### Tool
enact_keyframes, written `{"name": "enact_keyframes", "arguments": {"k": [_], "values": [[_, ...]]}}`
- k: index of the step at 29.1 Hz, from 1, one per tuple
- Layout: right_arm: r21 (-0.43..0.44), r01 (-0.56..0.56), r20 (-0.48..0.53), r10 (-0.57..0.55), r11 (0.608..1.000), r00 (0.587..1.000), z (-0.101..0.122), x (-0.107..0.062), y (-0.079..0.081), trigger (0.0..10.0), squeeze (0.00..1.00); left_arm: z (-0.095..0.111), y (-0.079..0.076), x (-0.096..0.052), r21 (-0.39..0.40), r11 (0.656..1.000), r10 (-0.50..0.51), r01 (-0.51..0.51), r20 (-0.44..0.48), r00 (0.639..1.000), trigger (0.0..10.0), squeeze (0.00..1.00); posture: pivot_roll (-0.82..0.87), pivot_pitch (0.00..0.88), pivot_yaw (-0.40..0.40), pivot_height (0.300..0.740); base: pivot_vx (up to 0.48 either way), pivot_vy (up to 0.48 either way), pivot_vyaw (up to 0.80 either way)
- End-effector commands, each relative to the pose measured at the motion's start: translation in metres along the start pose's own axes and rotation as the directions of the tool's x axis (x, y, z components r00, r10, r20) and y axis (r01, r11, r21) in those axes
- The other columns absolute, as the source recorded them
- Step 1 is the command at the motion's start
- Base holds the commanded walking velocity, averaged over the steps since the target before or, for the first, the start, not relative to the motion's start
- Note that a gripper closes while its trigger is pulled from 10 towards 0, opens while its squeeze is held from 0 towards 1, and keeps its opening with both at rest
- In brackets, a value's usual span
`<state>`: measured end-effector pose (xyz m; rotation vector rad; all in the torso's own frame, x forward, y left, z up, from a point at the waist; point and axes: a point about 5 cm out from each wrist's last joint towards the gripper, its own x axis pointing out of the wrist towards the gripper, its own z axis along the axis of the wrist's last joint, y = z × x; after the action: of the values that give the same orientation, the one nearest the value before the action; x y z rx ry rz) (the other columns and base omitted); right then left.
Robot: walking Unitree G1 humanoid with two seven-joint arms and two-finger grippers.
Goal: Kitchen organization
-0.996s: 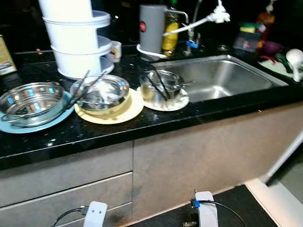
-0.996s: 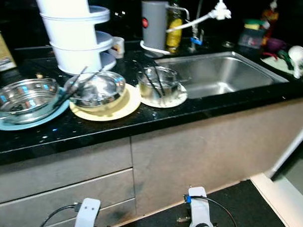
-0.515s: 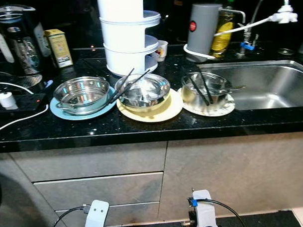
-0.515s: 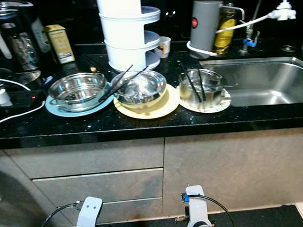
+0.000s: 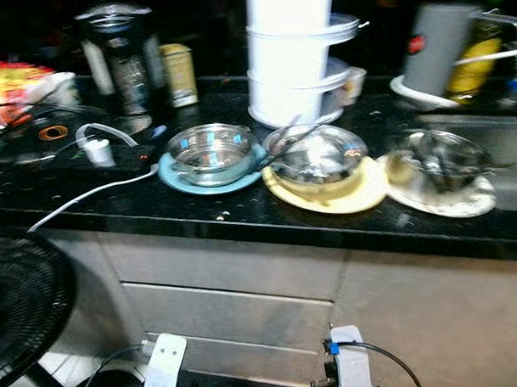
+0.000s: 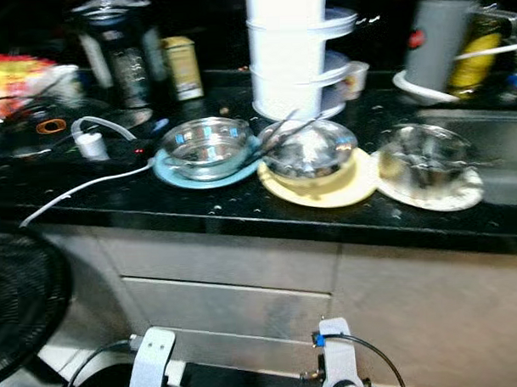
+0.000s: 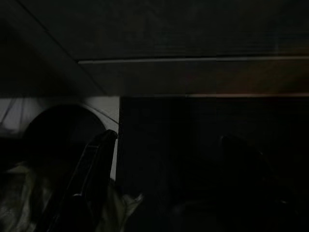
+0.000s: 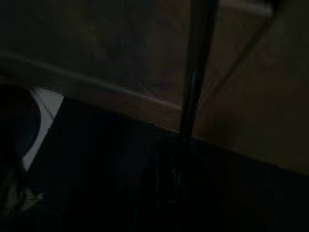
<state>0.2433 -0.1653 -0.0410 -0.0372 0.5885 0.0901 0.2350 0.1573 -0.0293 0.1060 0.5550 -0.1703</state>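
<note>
Three steel bowls stand in a row on the black counter (image 5: 242,215). The left bowl (image 5: 208,151) sits on a blue plate (image 5: 177,175). The middle bowl (image 5: 316,153) holds dark chopsticks and rests on a yellow plate (image 5: 360,194). The right bowl (image 5: 440,153) also holds utensils, on a white plate (image 5: 463,205). My left arm (image 5: 163,367) and right arm (image 5: 351,364) hang idle low before the cabinet, well below the counter. Both wrist views are very dark and show floor and cabinet front.
A tall white stacked container (image 5: 292,65) stands behind the bowls, with a grey jug (image 5: 430,56) to its right. A kettle (image 5: 118,58), a yellow box (image 5: 179,73) and a power strip with a white plug (image 5: 100,152) lie left. A black fan (image 5: 25,312) stands on the floor, lower left.
The whole picture has shifted right, so the camera has turned left. The sink has slid partly out at the right; the fan and power strip have come in. The dishes have not moved.
</note>
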Motion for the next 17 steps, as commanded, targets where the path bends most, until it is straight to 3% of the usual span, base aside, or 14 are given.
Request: {"name": "enact_keyframes", "arguments": {"k": [1,5,8,17], "values": [[-0.001,-0.013,-0.005,0.013,1.000,1.000,-0.003,0.000,0.006,10.0,0.00,-0.006,0.004,-0.003,0.014,1.000,0.008,-0.007,-0.022,1.000,10.0,0.00,-0.05,0.117,-0.046,0.740,0.000,0.000,0.80],[-0.001,-0.011,-0.007,0.011,1.000,1.000,-0.003,0.000,0.005,10.0,0.00,-0.006,0.004,-0.003,0.017,1.000,0.005,-0.005,-0.023,1.000,10.0,0.00,-0.05,0.117,-0.046,0.740,0.000,0.000,0.80],[0.030,0.041,-0.033,-0.040,0.999,0.999,-0.010,-0.003,-0.001,10.0,0.00,-0.004,0.003,0.000,0.030,0.999,-0.015,0.016,-0.044,0.999,10.0,0.00,-0.06,0.131,-0.039,0.740,0.000,0.000,0.00],[0.014,0.069,-0.063,-0.068,0.998,0.996,-0.016,-0.006,-0.005,10.0,0.00,-0.004,0.002,0.001,0.020,1.000,-0.015,0.016,-0.065,0.998,10.0,0.00,-0.06,0.135,-0.034,0.740,0.000,0.000,0.00]]}}
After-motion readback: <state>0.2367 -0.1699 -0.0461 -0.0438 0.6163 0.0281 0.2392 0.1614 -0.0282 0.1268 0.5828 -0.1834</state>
